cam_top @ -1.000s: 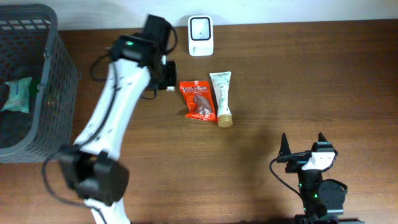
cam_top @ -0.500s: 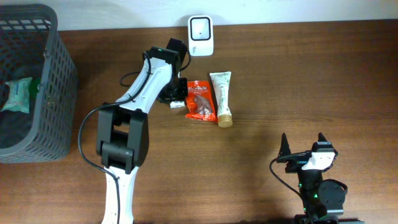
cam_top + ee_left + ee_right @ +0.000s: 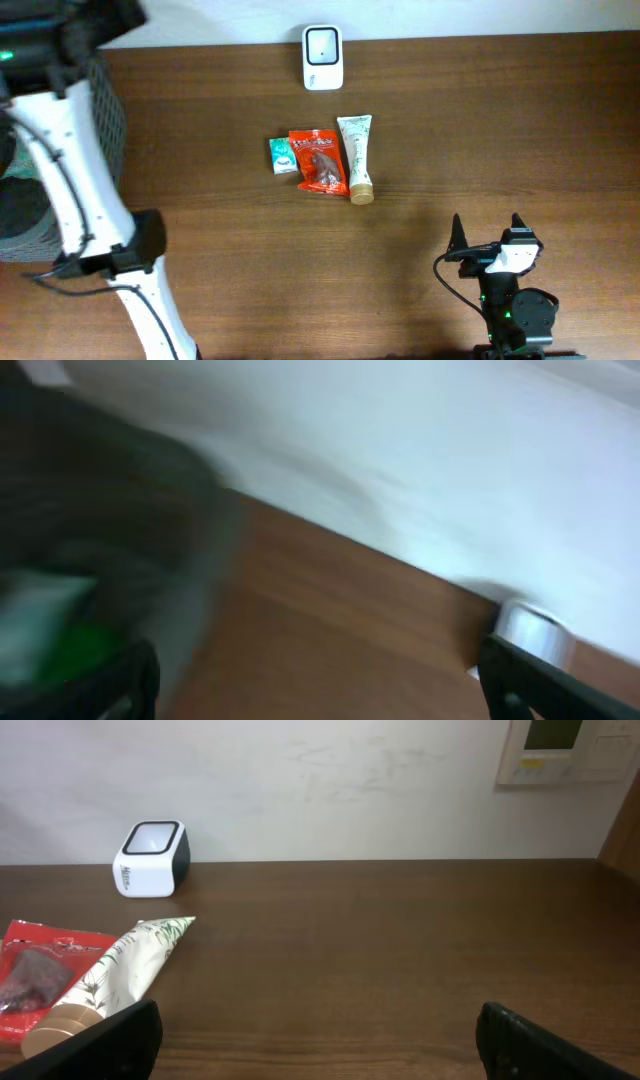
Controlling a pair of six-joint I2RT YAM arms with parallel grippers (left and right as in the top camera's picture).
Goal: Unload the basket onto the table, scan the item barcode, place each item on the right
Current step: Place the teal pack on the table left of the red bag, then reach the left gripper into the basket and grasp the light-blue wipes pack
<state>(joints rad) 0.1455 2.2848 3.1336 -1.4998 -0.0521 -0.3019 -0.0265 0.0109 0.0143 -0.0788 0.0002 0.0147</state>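
Brown wooden table (image 3: 500, 120) against a white wall (image 3: 350, 780). Right claw (image 3: 320, 1045) sits low at the table's near edge, jaws wide apart, nothing between them. In the overhead view, right claw (image 3: 487, 232) has both fingertips up and clear of everything. Closest thing ahead and left of it is a white tube (image 3: 130, 970) lying flat, tan cap end toward the claw. Just past the tube, further left, is a red snack packet (image 3: 40, 970), flat and alongside it. From overhead the tube (image 3: 357, 158) and red snack packet (image 3: 318, 160) lie side by side. A small green packet (image 3: 284, 155) is just beside the red one on the side away from the right claw, flat on the wood, well apart from both claws. Farther ahead-left, by the wall, stands the white barcode scanner (image 3: 323, 57), upright with nothing at it. A wall panel (image 3: 560, 750) is far ahead-right. Left arm (image 3: 70, 190) reaches over the dark mesh basket (image 3: 105, 120). Left claw (image 3: 315, 685) is badly blurred in its own view, jaws spread wide and empty. The basket lies below and left of it with a blurred green-and-white thing (image 3: 50, 630) inside, and the scanner is far ahead on its right.
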